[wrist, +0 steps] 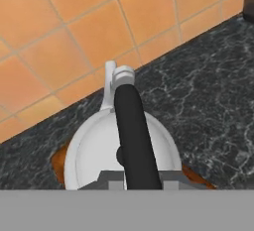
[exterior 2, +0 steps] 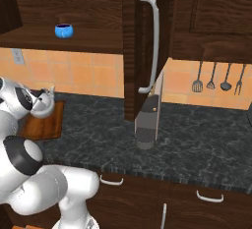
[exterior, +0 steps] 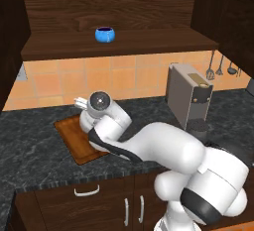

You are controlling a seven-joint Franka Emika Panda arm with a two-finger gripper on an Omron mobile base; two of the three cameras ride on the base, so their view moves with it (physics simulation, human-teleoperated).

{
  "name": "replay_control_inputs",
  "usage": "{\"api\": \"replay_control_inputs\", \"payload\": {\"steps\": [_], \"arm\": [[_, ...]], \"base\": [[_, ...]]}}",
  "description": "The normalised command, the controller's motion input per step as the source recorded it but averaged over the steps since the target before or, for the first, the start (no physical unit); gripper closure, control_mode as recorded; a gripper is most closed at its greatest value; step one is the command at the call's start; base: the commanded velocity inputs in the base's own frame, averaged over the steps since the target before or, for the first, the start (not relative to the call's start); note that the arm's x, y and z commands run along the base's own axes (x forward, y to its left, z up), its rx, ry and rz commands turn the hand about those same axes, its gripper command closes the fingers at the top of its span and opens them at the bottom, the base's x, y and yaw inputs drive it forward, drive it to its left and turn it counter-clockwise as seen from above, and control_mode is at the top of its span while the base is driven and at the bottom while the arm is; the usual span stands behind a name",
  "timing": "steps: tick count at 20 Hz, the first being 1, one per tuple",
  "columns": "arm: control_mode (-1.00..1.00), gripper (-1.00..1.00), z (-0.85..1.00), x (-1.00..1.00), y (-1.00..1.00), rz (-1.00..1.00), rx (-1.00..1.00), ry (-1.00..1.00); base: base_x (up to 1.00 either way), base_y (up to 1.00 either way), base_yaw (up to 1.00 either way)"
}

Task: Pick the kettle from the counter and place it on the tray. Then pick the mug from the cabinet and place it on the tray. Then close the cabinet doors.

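Kettle (wrist: 99, 150) is clamped by its dark arched handle in the gripper (wrist: 135, 178), over the tray (exterior 2: 49, 122); rigid, smooth metal, best held there.

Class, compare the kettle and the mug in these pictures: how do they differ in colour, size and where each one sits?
Colour: the kettle is silvery white with a dark handle, while the mug is bright blue with a dark inside. Size: the kettle is larger than the mug. Place: the kettle is low, over the tray on the counter, while the mug stands on the cabinet shelf above. Both are rounded vessels, standing upright.
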Motion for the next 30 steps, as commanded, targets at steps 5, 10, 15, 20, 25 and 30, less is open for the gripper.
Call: {"api": "replay_control_inputs", "payload": {"steps": [5, 10, 15, 20, 25, 30], "arm": [[-1.0, 1.0, -0.19, 0.0, 0.43, 0.01, -0.02, 0.03], [-1.0, 1.0, -0.27, 0.0, 0.05, 0.0, -0.01, 0.01], [-1.0, 1.0, -0.1, 0.07, 0.0, 0.0, 0.0, 0.03], [-1.0, 1.0, -0.09, 0.35, 0.02, 0.0, 0.0, 0.06], [-1.0, -1.0, -0.1, 0.16, 0.03, 0.0, 0.0, 0.01], [-1.0, -1.0, -0.12, 0.03, 0.23, 0.0, -0.01, 0.0]], "base": [[0.0, 0.0, 0.0], [0.0, 0.0, 0.0], [0.0, 0.0, 0.0], [0.0, 0.0, 0.0], [0.0, 0.0, 0.0], [0.0, 0.0, 0.0]]}}
